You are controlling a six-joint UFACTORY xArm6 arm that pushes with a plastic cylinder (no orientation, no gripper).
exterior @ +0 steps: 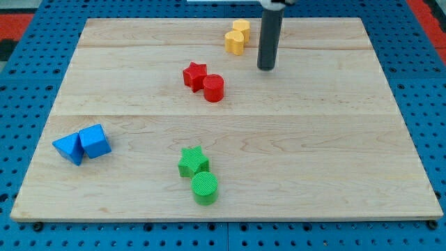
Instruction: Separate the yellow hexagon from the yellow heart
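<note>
Eight blocks on a pale wooden board (334, 153), in four touching pairs. Two yellow ones near the view's top edge, pressed together: yellow hexagon (242, 28) at upper right of the pair, yellow heart (235, 42) just below and to its left, by best reading of the shapes; hard to tell for certain at this size. My tip (266, 67) at the lower end of the dark rod, down at board level, just to the view's right of the yellow pair and slightly lower; near but apart from both, a strip of bare wood between. No gripper on this arm, so nothing open or closed, nothing held.

Below and left of the tip, toward the board's middle: red star (195, 74) touching red cylinder (214, 88) at its lower right. Far to the view's left, near the board's edge: blue triangle (68, 148) against blue cube (95, 141). Near the view's bottom, centre: green star (193, 162) with green cylinder (205, 187) touching just beneath. Blue perforated surface (28, 84) around the board on all sides.
</note>
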